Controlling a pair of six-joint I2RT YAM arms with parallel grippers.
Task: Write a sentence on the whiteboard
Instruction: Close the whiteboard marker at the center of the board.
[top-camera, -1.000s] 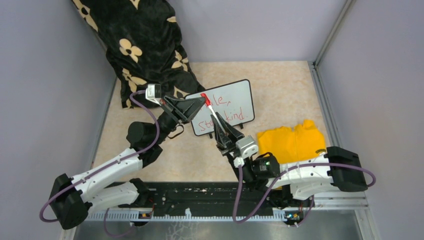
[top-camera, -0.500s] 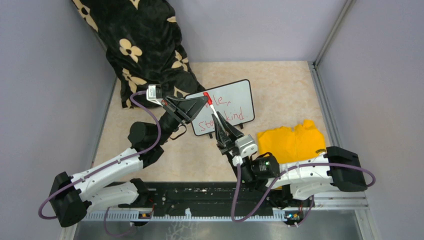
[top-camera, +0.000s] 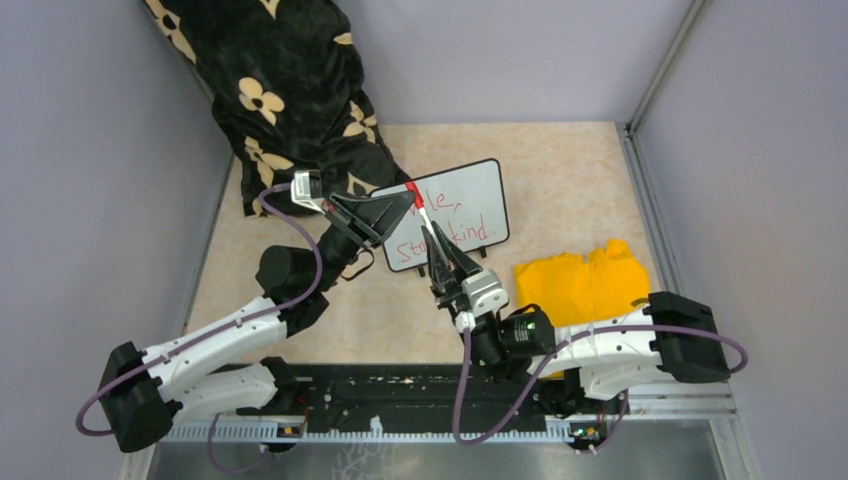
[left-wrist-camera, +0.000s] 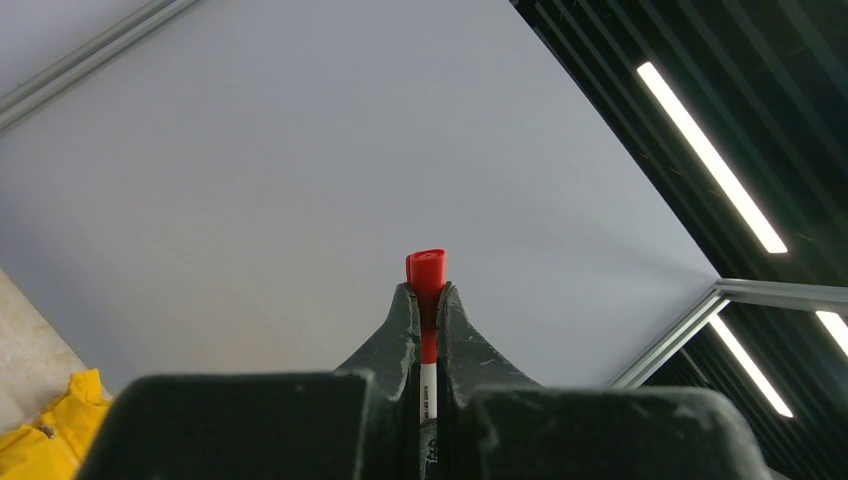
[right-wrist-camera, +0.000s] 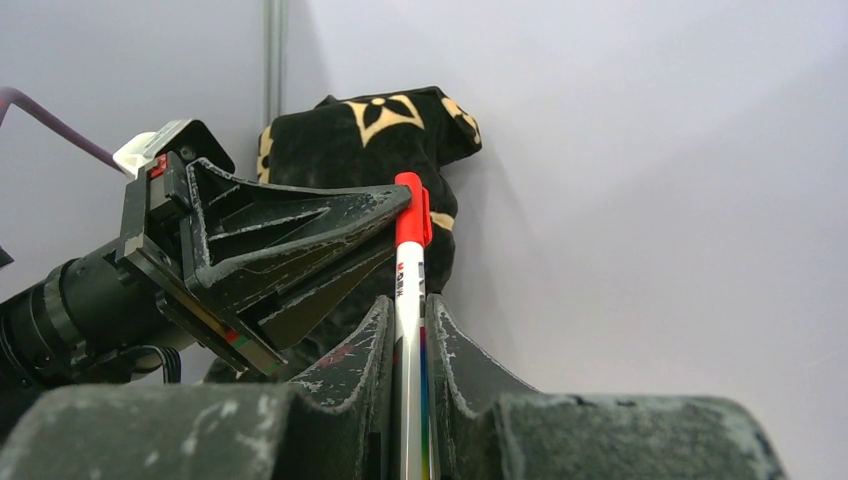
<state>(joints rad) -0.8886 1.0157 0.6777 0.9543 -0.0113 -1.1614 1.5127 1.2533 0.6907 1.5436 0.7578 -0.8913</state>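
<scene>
The whiteboard lies on the table, tilted, with a black frame. The red sentence on it is partly hidden by the grippers and the marker. A white marker with a red cap is held above the board's left part. My left gripper is shut on the red cap. My right gripper is shut on the marker's white barrel. In the right wrist view the left gripper meets the cap from the left.
A black cloth with cream flowers is heaped at the back left, close to the board's left end. A yellow cloth lies right of the board, also in the left wrist view. Grey walls enclose the table.
The right wrist has shifted slightly left and nearer. The left gripper has barely moved. Both still hold the marker over the board.
</scene>
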